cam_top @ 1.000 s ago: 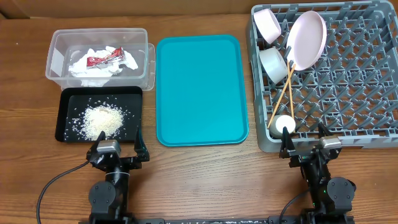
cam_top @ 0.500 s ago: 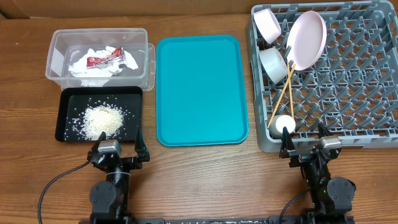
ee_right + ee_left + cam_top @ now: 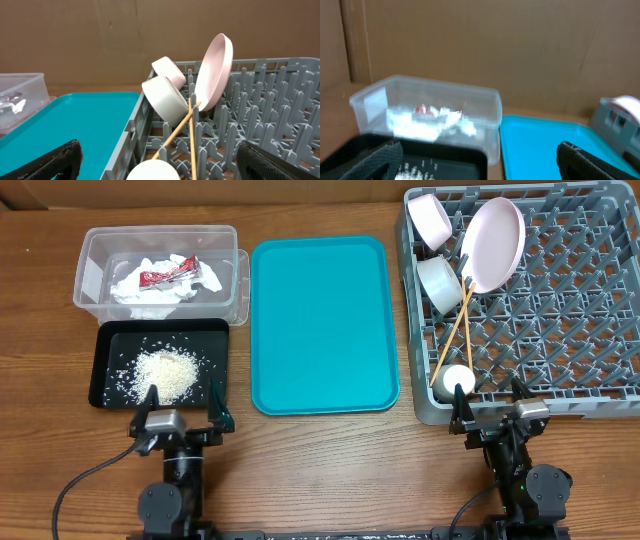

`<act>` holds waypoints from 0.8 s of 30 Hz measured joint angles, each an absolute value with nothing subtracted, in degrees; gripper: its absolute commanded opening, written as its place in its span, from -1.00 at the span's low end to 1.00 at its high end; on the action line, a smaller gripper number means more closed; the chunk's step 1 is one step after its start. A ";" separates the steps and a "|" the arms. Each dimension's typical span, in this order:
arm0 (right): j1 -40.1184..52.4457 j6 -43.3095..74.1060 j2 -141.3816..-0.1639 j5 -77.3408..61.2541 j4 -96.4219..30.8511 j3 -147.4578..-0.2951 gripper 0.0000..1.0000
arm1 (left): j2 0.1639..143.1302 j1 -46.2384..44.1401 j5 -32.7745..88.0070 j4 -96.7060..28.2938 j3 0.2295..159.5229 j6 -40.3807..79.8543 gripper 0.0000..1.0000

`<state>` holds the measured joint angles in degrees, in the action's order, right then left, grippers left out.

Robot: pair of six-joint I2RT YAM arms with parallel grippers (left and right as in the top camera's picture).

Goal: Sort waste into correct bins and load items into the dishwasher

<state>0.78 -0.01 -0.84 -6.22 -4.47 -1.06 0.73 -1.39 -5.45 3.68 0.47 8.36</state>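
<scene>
Chopsticks (image 3: pixel 455 330) lean in the grey dish rack (image 3: pixel 560 310) at the table's 2 o'clock, long axes running from 7 o'clock by the cup (image 3: pixel 452 380) toward 1 o'clock at the plate (image 3: pixel 493 245). Left gripper (image 3: pixel 183 398) and right gripper (image 3: pixel 487 392) are both spread wide, holding nothing.

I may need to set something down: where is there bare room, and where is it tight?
The teal tray, between the clear tub and the dish rack, is bare. The rack's right half is free pegs; its left edge is crowded with bowls, plate, chopsticks and cup.
</scene>
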 measured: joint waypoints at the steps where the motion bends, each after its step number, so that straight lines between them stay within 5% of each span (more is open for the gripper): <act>1: 0.78 0.01 -0.84 -6.22 -4.45 -1.06 1.00 | 0.75 -1.39 -5.45 1.54 0.47 8.36 1.00; 24: 0.80 0.01 -0.84 -6.20 -4.47 -1.06 1.00 | 0.69 -1.39 -3.68 -4.19 0.47 8.38 1.00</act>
